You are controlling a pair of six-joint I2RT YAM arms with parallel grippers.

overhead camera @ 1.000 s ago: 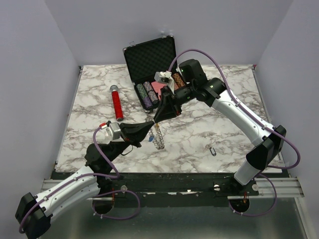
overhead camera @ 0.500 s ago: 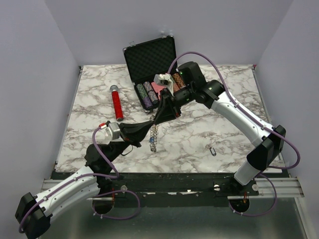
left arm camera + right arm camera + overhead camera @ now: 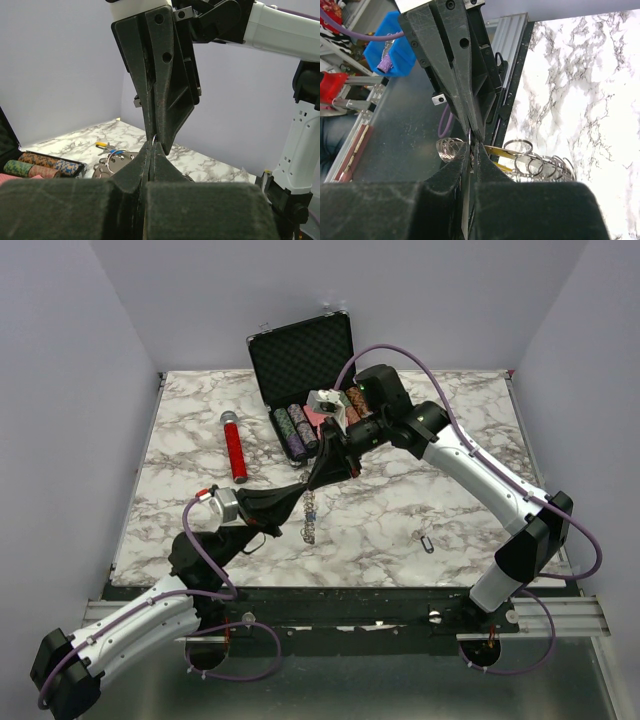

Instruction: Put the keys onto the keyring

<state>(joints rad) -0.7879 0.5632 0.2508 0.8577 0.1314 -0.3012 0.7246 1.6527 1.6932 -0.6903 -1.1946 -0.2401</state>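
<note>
Meeting tip to tip above the middle of the marble table (image 3: 190, 410), the robot's two arms share one load, apparently so that one can steady it while the other works on it. An open black case (image 3: 300, 355) of poker chips stands at the far edge and a red cylinder (image 3: 235, 448) lies to its left, both well apart from the work. The left gripper (image 3: 302, 493) reaches in tilted upward from the near left, its jaws pressed fully together on a thread of silver wire. The right gripper (image 3: 317, 480) comes in nearly level from the far right, its jaws narrowed to a slit at the same spot. It seems to be nipping the same wire, though which loop it has is too fine to tell. The keyring (image 3: 310, 520) hangs beneath that meeting point, held up, it seems, so its wire can be parted for threading. From above it shows edge-on, a narrow strip whose long axis runs from the fingertips toward the near edge. Whether its low end touches the marble cannot be made out. A yellow-tagged key (image 3: 495, 151) sits among the ring's loops just beside the right fingertips, lying crosswise. A dark-tagged key (image 3: 427, 542) lies flat on the table well to the right, its length pointing roughly toward the near edge, and by the look of it not yet threaded.
</note>
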